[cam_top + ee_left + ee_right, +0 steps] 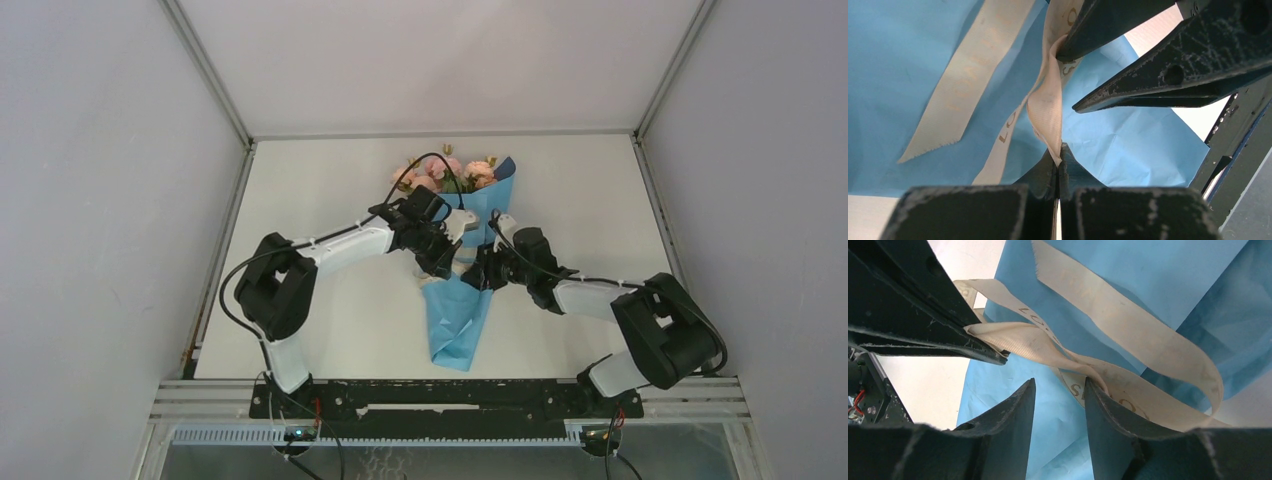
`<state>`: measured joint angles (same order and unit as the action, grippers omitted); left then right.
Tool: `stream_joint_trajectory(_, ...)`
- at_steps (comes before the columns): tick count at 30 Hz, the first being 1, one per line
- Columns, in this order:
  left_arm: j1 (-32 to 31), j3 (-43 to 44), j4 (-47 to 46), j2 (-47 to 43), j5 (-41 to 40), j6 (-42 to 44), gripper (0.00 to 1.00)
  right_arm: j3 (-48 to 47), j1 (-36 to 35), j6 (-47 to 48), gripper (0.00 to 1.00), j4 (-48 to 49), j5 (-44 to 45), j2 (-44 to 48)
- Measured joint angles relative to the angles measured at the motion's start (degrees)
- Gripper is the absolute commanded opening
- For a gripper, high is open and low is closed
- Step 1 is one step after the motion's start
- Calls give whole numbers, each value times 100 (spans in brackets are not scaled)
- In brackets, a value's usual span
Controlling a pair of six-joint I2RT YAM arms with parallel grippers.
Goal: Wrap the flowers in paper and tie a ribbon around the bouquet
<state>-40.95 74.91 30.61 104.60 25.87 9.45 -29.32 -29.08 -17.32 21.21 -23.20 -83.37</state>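
**Ribbon pinched over the middle of the bouquet**

The ribbon is thin, soft and limp. It twists easily and may slip, so I judge it is best taken flat, close to the crossing, not at the loose frayed end. My left hand is fully closed on a twisted fold of it, just above the paper. My right hand faces it very near, fingers about half apart and clamping nothing; one strand lies against the tip of one finger.

Under both hands the bouquet lies on the counter, with the flowers beyond my hands and the narrow end toward my bases. The paper is light and creases easily, so a hard pull could drag the whole bundle. My two hands crowd each other here.
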Motion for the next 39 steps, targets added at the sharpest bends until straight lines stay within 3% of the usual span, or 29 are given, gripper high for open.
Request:
stream_joint_trajectory(7,48,0,-2,52,4,-2,0,-9,-179,7,42,96,-2,-251)
stream_joint_trajectory(9,59,0,-2,55,9,-2,0,-11,-212,0,33,173,-4,-310)
stream_joint_trajectory(12,63,2,-4,68,24,-4,0,-37,-247,-52,5,247,-13,-396)
stream_joint_trajectory(13,66,2,-2,79,28,-4,2,-48,-249,-74,0,271,-20,-415)
stream_joint_trajectory(17,83,35,76,101,37,26,41,-74,-227,-166,0,258,-76,-422)
stream_joint_trajectory(19,103,177,313,101,50,103,55,-92,-177,-212,0,212,-133,-415)
stream_joint_trajectory(23,127,675,957,90,26,372,68,-107,-142,-236,0,0,-234,-350)
stream_joint_trajectory(26,186,964,1429,-7,52,614,69,-107,-142,-236,0,-92,-306,-337)
stream_joint_trajectory(33,761,968,1674,-474,94,667,60,-107,-144,-249,0,-186,-398,-337)
stream_joint_trajectory(39,1080,955,1556,140,-190,610,61,-109,-144,-249,0,-212,-435,-334)
